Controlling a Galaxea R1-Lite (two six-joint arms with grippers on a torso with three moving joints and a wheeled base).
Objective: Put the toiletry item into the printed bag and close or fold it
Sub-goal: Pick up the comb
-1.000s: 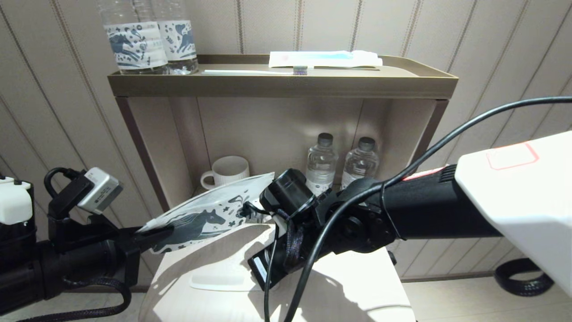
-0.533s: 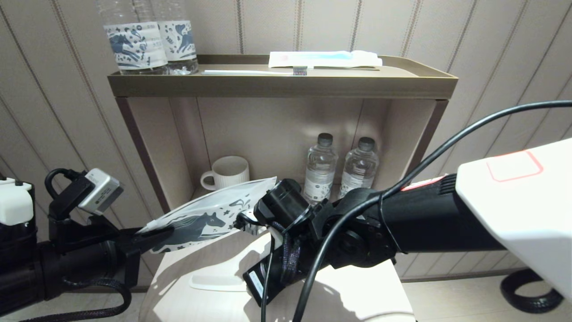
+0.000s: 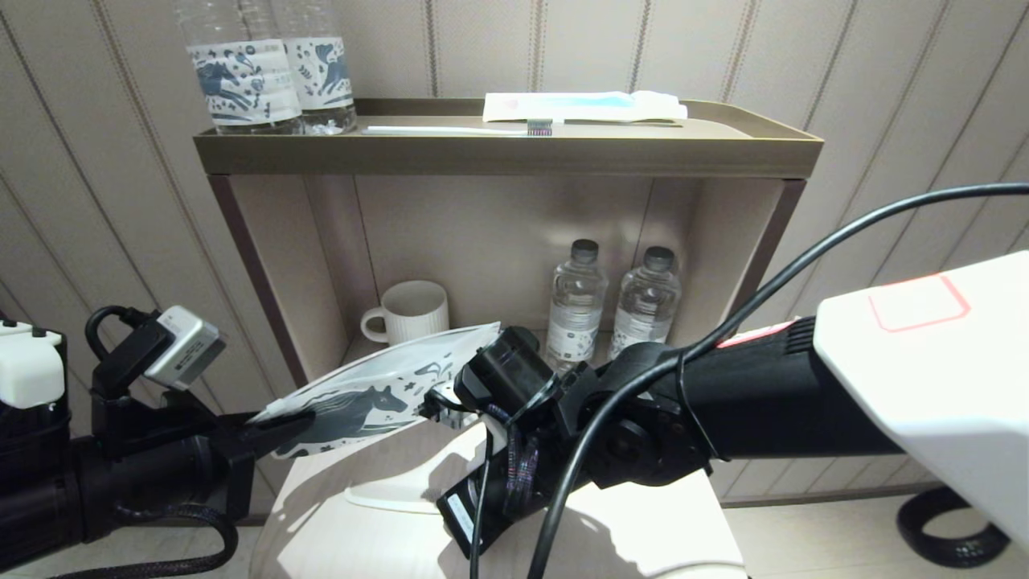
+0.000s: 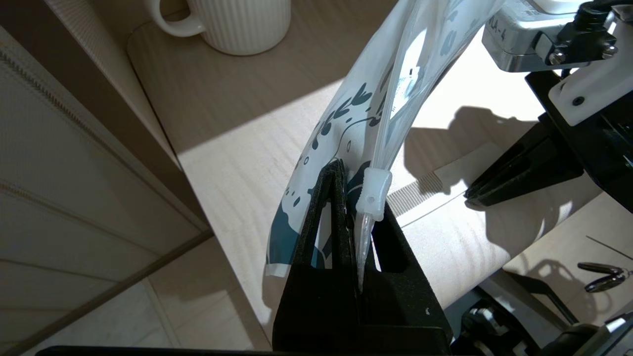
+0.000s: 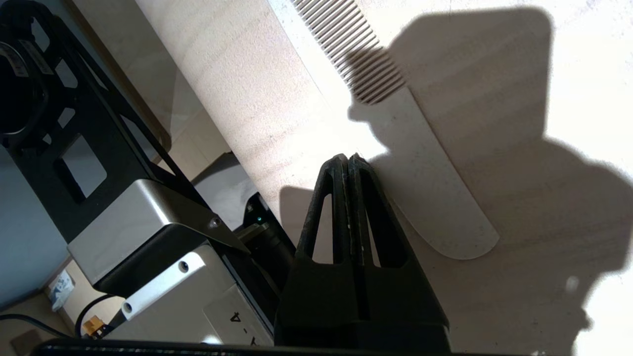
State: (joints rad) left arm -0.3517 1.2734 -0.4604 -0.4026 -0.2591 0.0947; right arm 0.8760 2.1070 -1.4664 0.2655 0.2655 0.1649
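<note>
The printed bag [image 3: 378, 394] is a white pouch with a dark blue horse. It hangs in the air over the table's left side. My left gripper [image 3: 277, 422] is shut on its end by the white zip slider [image 4: 374, 194], with the fingertips [image 4: 336, 170] pinching the film. The white comb [image 5: 425, 188] lies flat on the pale table [image 3: 643, 523], partly under my right wrist in the head view, where its comb teeth end [image 3: 386, 500] shows. My right gripper [image 5: 348, 159] is shut and empty, its tip just beside the comb's handle edge.
Behind the table stands a shelf unit [image 3: 506, 153]. Its top tray holds two horse-label water bottles [image 3: 265, 72], a toothbrush [image 3: 458, 129] and a wrapped packet [image 3: 583, 104]. Below are a white mug [image 3: 410, 310] and two small bottles [image 3: 615, 297]. The table's left edge lies under the pouch.
My right wrist has moved left and down, closer over the comb. The left gripper and pouch have hardly moved. The comb stays on the table.
</note>
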